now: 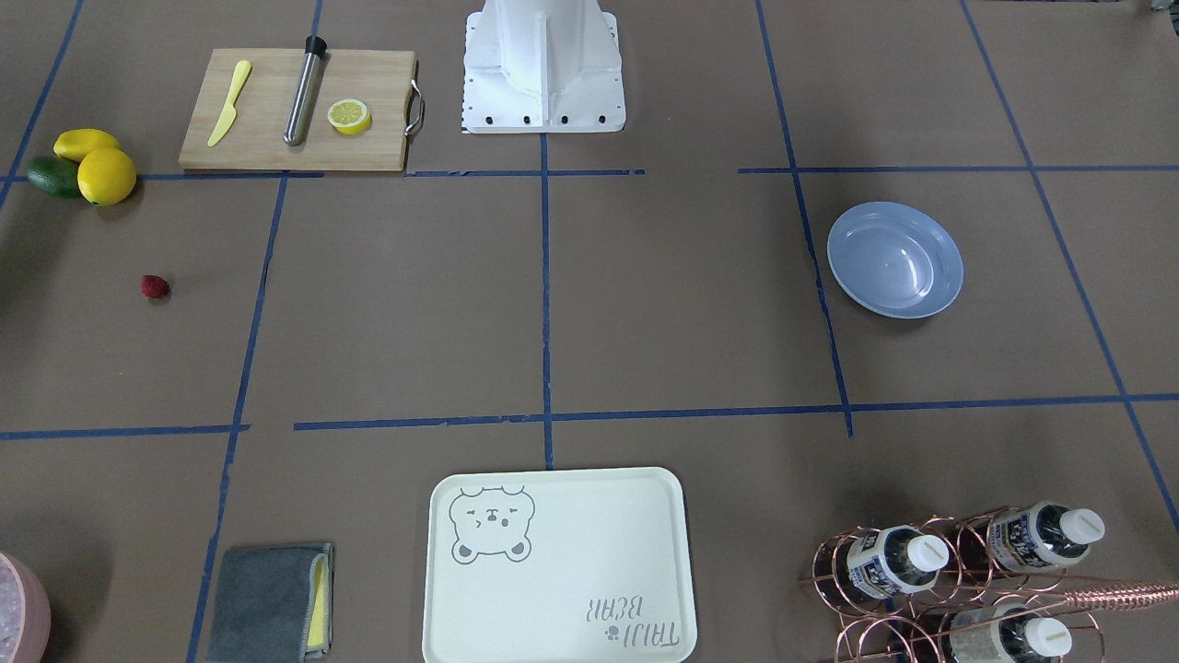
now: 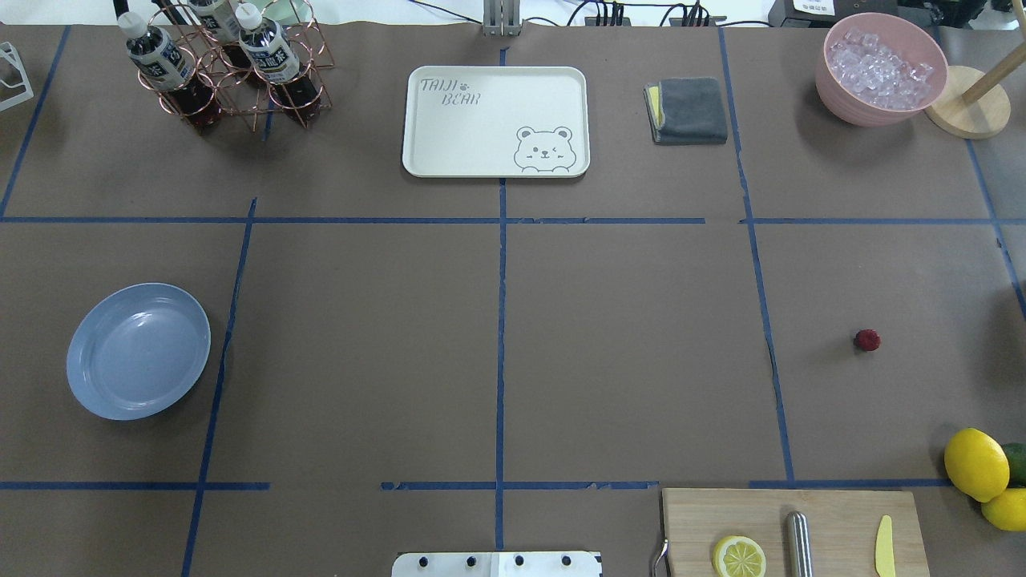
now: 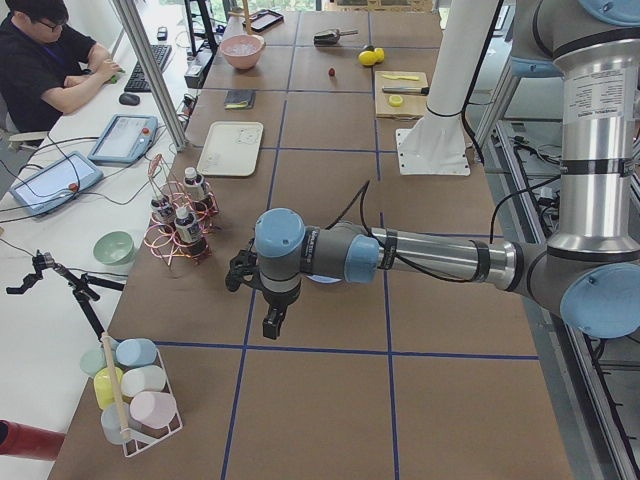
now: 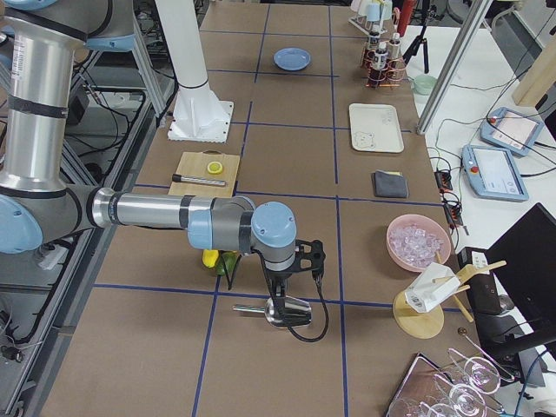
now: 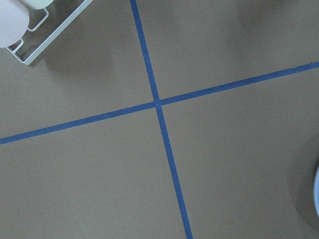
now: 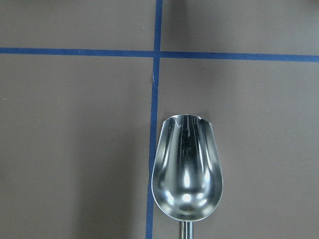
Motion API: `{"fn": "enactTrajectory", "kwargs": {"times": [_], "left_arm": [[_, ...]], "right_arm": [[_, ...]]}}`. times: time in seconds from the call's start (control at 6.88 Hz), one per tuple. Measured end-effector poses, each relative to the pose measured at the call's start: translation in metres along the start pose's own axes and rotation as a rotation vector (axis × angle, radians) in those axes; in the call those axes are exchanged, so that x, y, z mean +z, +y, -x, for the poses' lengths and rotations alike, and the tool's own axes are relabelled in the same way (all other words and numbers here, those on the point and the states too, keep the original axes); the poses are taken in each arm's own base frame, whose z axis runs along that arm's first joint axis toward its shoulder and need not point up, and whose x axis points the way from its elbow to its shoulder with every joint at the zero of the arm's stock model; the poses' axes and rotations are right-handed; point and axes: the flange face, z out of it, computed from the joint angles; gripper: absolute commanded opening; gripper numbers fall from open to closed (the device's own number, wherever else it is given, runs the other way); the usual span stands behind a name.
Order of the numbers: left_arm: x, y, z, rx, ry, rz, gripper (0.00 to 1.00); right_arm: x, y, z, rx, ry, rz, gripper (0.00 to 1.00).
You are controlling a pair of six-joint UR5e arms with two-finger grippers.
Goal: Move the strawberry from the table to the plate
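Note:
The strawberry [image 1: 155, 286] [image 2: 866, 340] [image 3: 331, 72], small and dark red, lies alone on the brown-paper table [image 1: 682, 304] on my right side. Far across on my left side sits the light-blue plate [image 1: 894, 260] [image 2: 138, 350] [image 4: 291, 58], with nothing in it. Neither arm shows in the overhead or front views. My left gripper [image 3: 272, 322] hangs over the table's left end, beyond the plate. My right gripper [image 4: 281, 288] hovers over a metal scoop [image 4: 287, 311] [image 6: 187, 169] toward the right end. Both grippers are open.
A wooden cutting board [image 2: 834, 513] holds a lemon half [image 2: 739, 556], a steel rod and a yellow knife. Lemons and a lime [image 2: 975, 463] lie near the strawberry. A bear tray [image 2: 495, 120], grey cloth [image 2: 689, 110], ice bowl [image 2: 880, 68] and bottle rack [image 2: 224, 68] line the far edge.

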Motion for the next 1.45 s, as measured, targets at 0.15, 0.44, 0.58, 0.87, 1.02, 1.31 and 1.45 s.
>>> {"fn": "enactTrajectory", "kwargs": {"times": [0.15,0.44,0.58,0.87,1.02,1.31,1.45], "left_arm": [[0.0,0.0,0.0,0.0,0.0,0.0,1.0],[0.0,0.0,-0.001,0.0,0.0,0.0,1.0],[0.0,0.0,0.0,0.001,-0.002,0.0,1.0],[-0.001,-0.004,-0.003,0.024,-0.01,-0.015,1.0],[-0.003,-0.01,-0.006,0.045,-0.011,-0.036,1.0],[-0.009,-0.029,-0.012,0.146,-0.022,-0.144,1.0],[-0.011,-0.038,-0.014,0.228,-0.029,-0.236,1.0]], "right_arm": [[-0.001,-0.001,0.0,-0.002,0.0,-0.001,1.0],[-0.003,-0.004,0.005,-0.008,-0.004,-0.007,1.0],[-0.005,-0.005,0.008,-0.011,-0.01,-0.012,1.0],[-0.017,-0.014,0.022,-0.079,-0.014,-0.081,1.0],[-0.022,-0.019,0.028,-0.132,-0.012,-0.132,1.0],[-0.022,-0.034,0.03,-0.157,-0.041,-0.172,1.0],[-0.022,-0.038,0.031,-0.159,-0.054,-0.175,1.0]]}}
